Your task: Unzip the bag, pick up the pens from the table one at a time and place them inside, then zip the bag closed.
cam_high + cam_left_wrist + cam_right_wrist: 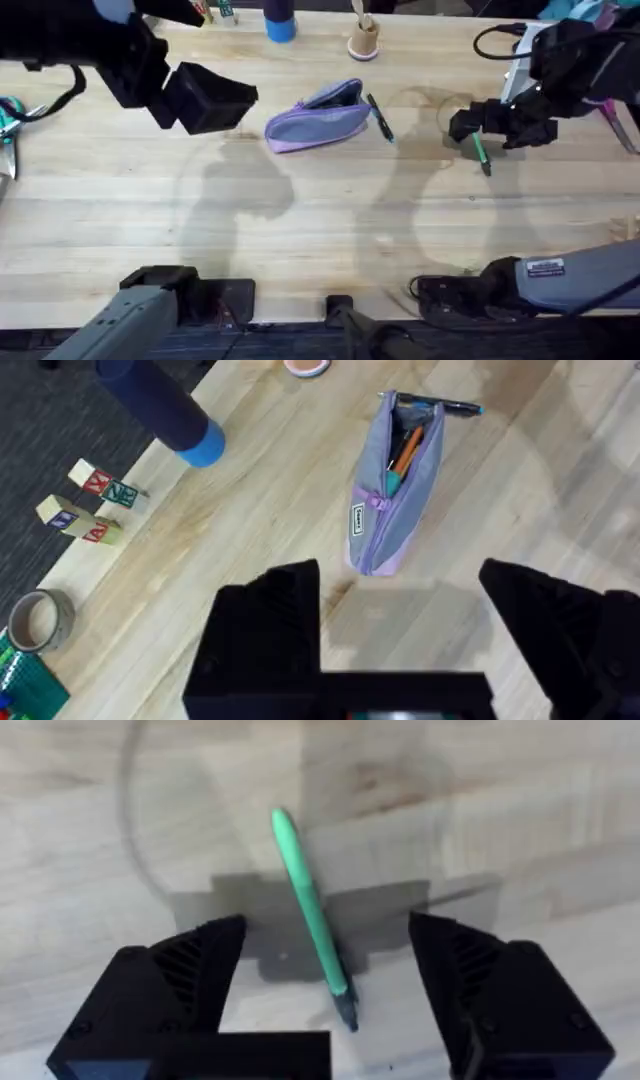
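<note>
Hovering over the slim bright green pen (pixel 310 910) on the light wooden desk (pixel 300 230), the right gripper (pixel 325 985) has its black fingers spread either side, apparently ready to close. The soft lilac-and-grey fabric pouch (pixel 318 124) lies unzipped mid-desk, the black teal-tipped pen (pixel 380 118) touching its end. Raised nearby, the left gripper (pixel 400 625) hangs open.
</note>
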`<state>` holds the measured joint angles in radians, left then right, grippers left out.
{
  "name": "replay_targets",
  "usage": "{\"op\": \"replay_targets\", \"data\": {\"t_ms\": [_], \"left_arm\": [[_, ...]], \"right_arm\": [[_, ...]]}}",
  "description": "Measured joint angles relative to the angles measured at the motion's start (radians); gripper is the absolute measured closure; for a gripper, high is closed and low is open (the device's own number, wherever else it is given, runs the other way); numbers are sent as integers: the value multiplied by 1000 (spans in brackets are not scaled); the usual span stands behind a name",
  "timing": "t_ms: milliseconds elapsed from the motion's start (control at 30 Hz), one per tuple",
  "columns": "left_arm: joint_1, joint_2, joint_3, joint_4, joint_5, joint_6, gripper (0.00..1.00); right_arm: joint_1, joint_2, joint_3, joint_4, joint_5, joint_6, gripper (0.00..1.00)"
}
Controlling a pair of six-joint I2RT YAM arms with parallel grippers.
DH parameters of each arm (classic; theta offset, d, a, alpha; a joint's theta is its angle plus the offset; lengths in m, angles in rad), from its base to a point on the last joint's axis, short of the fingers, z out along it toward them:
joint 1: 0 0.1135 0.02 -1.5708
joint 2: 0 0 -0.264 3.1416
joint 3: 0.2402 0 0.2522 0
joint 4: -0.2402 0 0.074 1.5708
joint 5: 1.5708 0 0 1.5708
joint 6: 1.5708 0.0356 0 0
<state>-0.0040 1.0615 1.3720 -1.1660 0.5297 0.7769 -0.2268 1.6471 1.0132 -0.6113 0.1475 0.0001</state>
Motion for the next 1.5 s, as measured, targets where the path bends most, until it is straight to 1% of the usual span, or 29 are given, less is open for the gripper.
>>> {"op": "replay_targets", "data": {"t_ms": [100, 167, 367, 500, 600, 667, 700, 800, 967, 1067, 1133, 1167, 1200, 1267, 1500], "left_arm": [[0, 0, 0, 0, 0, 0, 7], [0, 0, 0, 0, 0, 0, 6], [0, 0, 0, 0, 0, 0, 7], [0, 0, 0, 0, 0, 0, 8], [0, 0, 0, 0, 0, 0, 7], [0, 0, 0, 0, 0, 0, 7], [0, 0, 0, 0, 0, 0, 7], [0, 0, 0, 0, 0, 0, 7], [0, 0, 0, 0, 0, 0, 7], [0, 0, 0, 1, 0, 0, 8], [0, 0, 0, 1, 0, 0, 7], [0, 0, 0, 2, 0, 0, 6], [0, 0, 0, 2, 0, 0, 6], [0, 0, 0, 2, 0, 0, 7], [0, 0, 0, 2, 0, 0, 6]], "right_arm": [[-2, -15, -35, 72, -22, 0, 6], [-3, -15, -39, 84, -29, 0, 5], [-6, -10, -42, 87, -41, 21, 6], [-15, 2, -38, 87, -83, 44, 6], [-18, 11, -31, 83, -89, 49, 6], [-18, 15, -26, 78, -89, 50, 24], [-18, 15, -25, 77, -90, 52, 59], [-18, 19, -22, 82, -88, 56, 263], [-18, 24, -18, 81, -80, 57, 540], [-18, 24, -16, 80, -73, 56, 638], [-18, 24, -16, 81, -65, 57, 737], [-18, 26, -15, 82, -57, 55, 847], [-19, 25, -14, 85, -48, 57, 933], [-21, 25, -13, 88, -44, 57, 960], [-20, 31, 8, 63, -44, 56, 968]]}}
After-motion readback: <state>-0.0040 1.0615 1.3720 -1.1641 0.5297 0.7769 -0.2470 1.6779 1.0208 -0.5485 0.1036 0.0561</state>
